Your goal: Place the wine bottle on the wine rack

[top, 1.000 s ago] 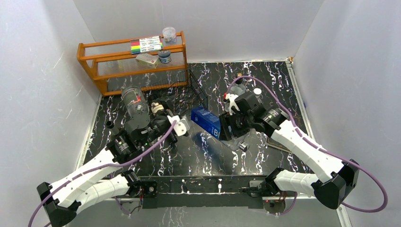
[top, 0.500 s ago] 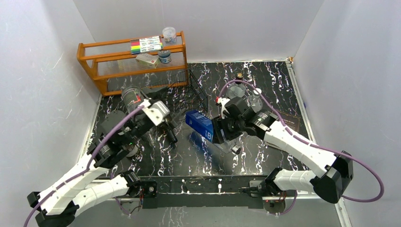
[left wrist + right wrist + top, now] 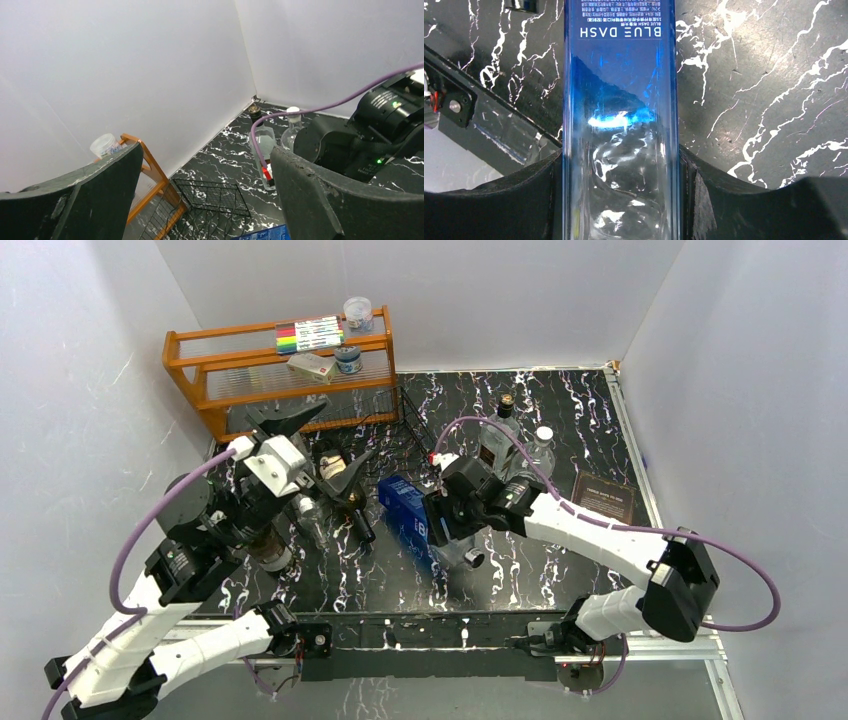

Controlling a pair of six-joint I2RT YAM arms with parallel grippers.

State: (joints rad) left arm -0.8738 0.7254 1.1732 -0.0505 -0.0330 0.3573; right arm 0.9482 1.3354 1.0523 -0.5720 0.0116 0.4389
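Observation:
A square blue glass bottle labelled BLUE DASH is the wine bottle. My right gripper is shut on its clear lower half and holds it lying flat, blue end toward the left, cap end toward the near edge. In the right wrist view the bottle fills the space between both pads of the right gripper. The black wire wine rack stands in front of the orange shelf and also shows in the left wrist view. My left gripper is raised, open and empty, left of the rack.
An orange wooden shelf with a marker box and jars stands at the back left. Two upright bottles stand behind my right arm. A brown card lies at the right. Other bottles lie near my left arm.
My right gripper has carried the blue bottle leftward. My left arm has risen and swung back toward the shelf, its gripper staying open.

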